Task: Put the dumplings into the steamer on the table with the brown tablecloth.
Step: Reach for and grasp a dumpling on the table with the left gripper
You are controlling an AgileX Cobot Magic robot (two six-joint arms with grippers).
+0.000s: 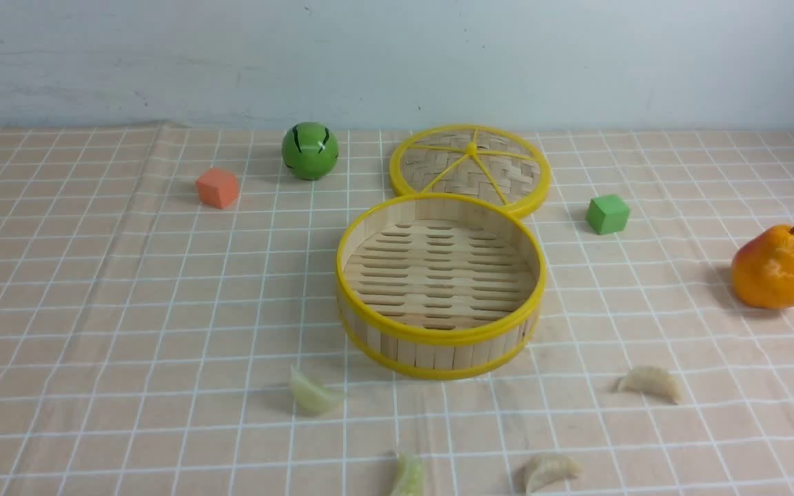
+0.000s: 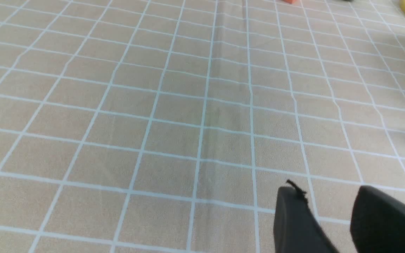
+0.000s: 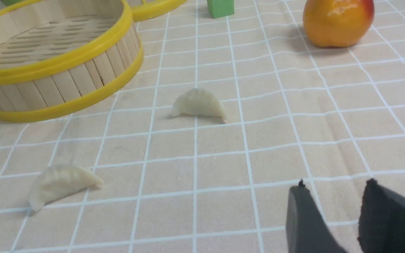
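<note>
Both fingers (image 2: 323, 214) (image 3: 332, 214) stood parted, gripping nothing; steamer (image 1: 438, 355) sat uncovered, dumplings (image 1: 314, 394) outside it, on its near side; thin curved shapes risked slipping or rolling under poor grip; low-carried dumplings risked snagging steamer's rim, dropping short

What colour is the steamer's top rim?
Bright yellow; the front view shows the rim best.

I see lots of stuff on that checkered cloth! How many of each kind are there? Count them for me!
Dumplings: 4
Steamer basket: 1
Woven lid: 1
Blocks: 2
Green ball with dark stripes: 1
Orange-red pear: 1
Total: 10
</note>
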